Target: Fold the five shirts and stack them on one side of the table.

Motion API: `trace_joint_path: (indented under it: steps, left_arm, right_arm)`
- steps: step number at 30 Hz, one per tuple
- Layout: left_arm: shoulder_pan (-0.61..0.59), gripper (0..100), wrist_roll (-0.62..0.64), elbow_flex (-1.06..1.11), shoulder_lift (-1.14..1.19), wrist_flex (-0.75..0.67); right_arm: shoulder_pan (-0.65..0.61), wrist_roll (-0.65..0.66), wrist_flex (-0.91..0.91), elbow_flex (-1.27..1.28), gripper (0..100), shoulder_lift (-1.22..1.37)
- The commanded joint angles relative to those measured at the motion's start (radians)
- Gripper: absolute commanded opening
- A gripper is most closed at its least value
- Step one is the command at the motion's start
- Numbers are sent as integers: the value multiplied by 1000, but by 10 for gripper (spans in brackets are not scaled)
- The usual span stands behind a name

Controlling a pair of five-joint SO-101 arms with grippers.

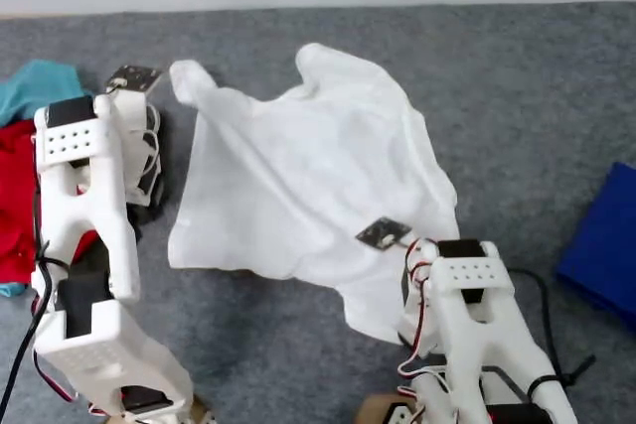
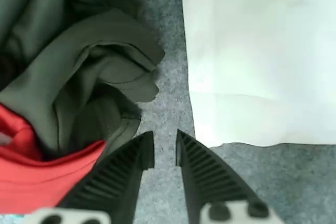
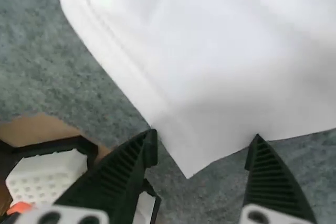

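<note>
Shirt, white, rumpled on table; right end effector straddles its corner.

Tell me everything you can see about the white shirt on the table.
The white cloth shirt lies unfolded mid-table on the grey carpet-like cover, rumpled, with soft creases and one sleeve pointing toward the far left. Its near corner lies between the open fingers of the right end effector, not gripped.
</note>
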Motion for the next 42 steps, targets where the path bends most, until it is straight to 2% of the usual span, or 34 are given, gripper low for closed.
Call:
trace_joint_path:
  steps: [1, 6, 16, 22, 30, 36, 42]
  left_arm:
    - [-5, 75, -6, -2, -54, -12]
    - [-5, 74, -6, -2, -54, -12]
    - [-5, 74, -6, -2, -54, -11]
    - [0, 73, -6, -2, -54, -11]
    - [0, 73, -6, -2, -54, -8]
    - [2, 73, -6, -2, -54, -6]
    - [3, 73, -6, -2, -58, -6]
  right_arm:
    - [-2, 5, -36, 12, 277, -35]
    - [-1, 6, -104, 44, 270, -33]
    - [2, 71, -147, -28, 77, 193]
    - [4, 71, -125, -130, 13, 306]
    - [5, 71, -122, -183, 10, 306]
    - [7, 74, 1, -321, 10, 306]
    - [76, 75, 111, -531, 10, 306]
